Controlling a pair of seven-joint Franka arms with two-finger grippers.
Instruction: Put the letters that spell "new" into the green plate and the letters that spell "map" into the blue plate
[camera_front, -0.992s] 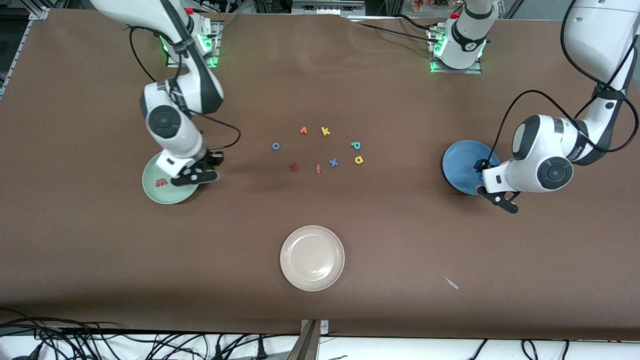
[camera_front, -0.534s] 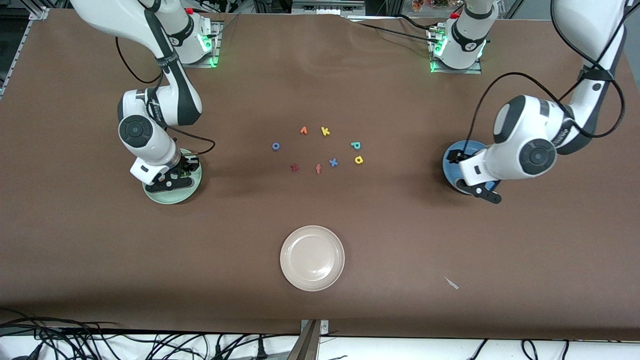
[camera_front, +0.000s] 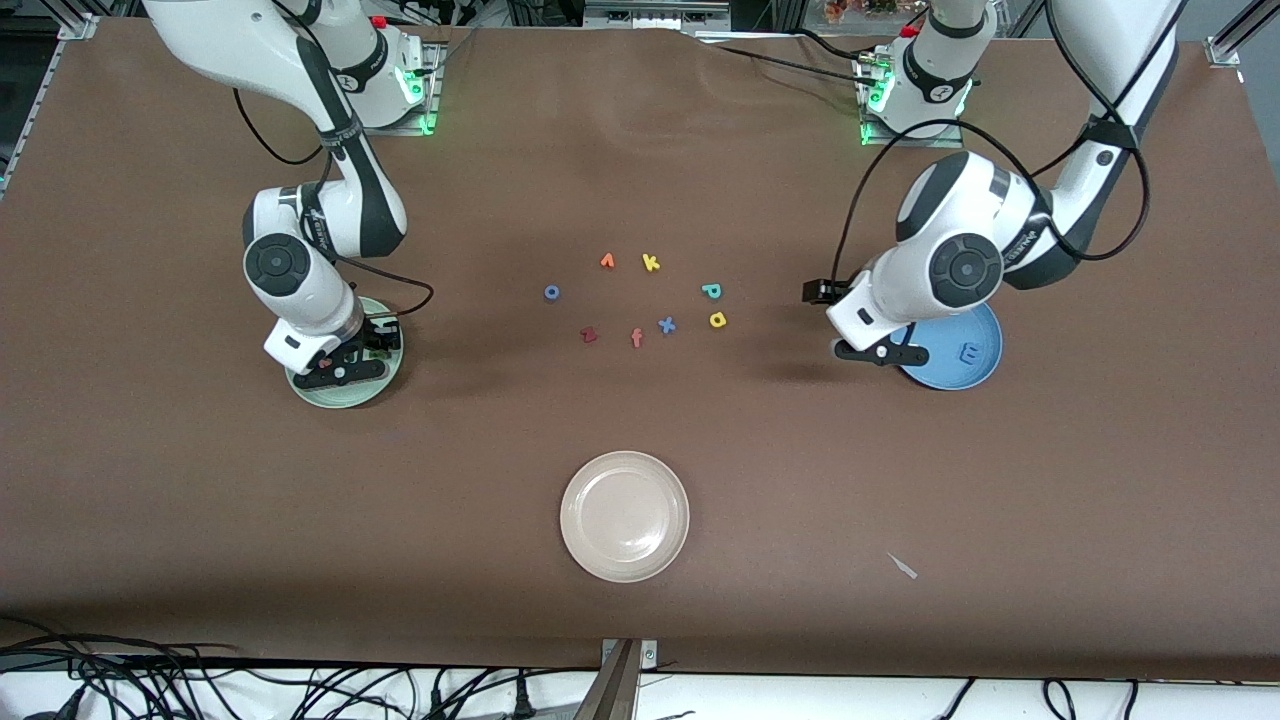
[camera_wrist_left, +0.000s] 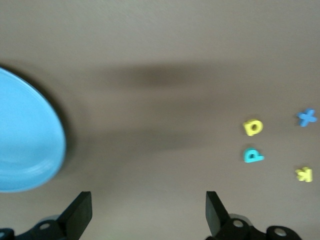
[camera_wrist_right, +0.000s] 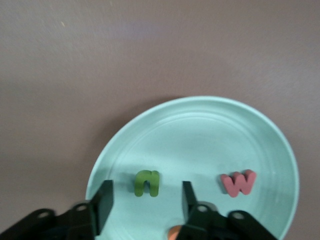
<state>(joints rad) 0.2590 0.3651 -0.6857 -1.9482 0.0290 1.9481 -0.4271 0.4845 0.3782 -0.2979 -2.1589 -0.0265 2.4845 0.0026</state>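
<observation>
Front view: brown table (camera_front: 640, 450), cream plate (camera_front: 625, 516).

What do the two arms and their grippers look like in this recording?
Both arms are glossy white with dark grey joint bands and round dark caps; thin black cables loop alongside. The left gripper and right gripper have black two-finger jaws. Green lights glow at the bases.

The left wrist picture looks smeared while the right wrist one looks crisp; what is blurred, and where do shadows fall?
Left wrist view: the blue plate and the small letters have soft, smeared edges, and a dark shadow band crosses the table. Right wrist view: the green n and red w in the green plate are sharp.
</observation>
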